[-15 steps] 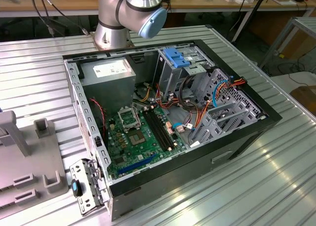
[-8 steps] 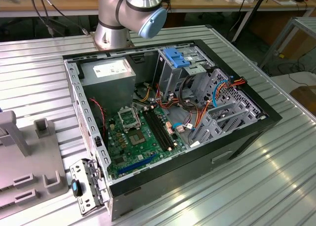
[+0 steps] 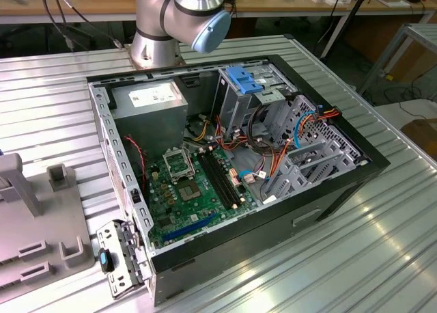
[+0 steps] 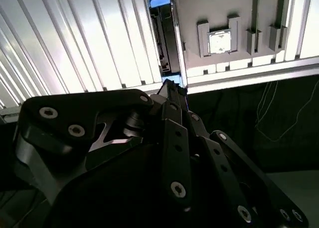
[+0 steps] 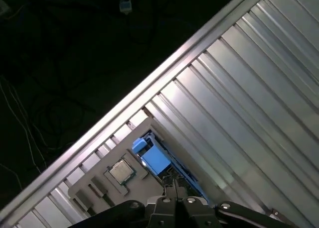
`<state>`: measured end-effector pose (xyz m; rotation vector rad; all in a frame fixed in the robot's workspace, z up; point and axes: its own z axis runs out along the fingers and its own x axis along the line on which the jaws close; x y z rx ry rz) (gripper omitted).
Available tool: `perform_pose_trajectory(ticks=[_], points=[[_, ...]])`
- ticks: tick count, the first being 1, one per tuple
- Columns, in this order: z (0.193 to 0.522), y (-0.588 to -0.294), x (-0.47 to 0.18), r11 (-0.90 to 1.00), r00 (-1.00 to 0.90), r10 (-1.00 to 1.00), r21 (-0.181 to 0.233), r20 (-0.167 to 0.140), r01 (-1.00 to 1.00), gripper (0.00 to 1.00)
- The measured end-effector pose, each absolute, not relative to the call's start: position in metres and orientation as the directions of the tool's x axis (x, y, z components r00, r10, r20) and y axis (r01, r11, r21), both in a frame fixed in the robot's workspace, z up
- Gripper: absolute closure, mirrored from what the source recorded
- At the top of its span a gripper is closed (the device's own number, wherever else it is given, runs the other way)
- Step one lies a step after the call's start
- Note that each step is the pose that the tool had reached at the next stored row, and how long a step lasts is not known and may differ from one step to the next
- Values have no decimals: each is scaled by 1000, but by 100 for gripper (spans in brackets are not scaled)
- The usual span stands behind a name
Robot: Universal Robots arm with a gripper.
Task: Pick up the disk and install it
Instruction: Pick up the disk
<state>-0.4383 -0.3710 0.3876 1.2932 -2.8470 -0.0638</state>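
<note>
The disk stands on edge in a slot of a grey fixture plate, a dark slab with a bright blue end tab facing the camera. In the second wrist view the disk runs away from the black fingertips, its blue tab at the far end. My gripper hangs above the disk's near end, apart from it. The fingertips are pressed together with nothing between them. In the second wrist view the gripper and its black linkage cover the lower half of the picture.
An open computer case lies on the ribbed aluminium table, with a silver drive cage topped by a pale blue bracket. A processor chip sits in the fixture plate. The table edge drops off beside the fixture.
</note>
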Motion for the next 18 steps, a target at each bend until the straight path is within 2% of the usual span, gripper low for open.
perform_pose_trajectory(ticks=[14,18], points=[[387,-371,-438,390,-391,-920,43,-4,-920,89],[387,-371,-438,265,-265,-964,43,-4,-963,89]])
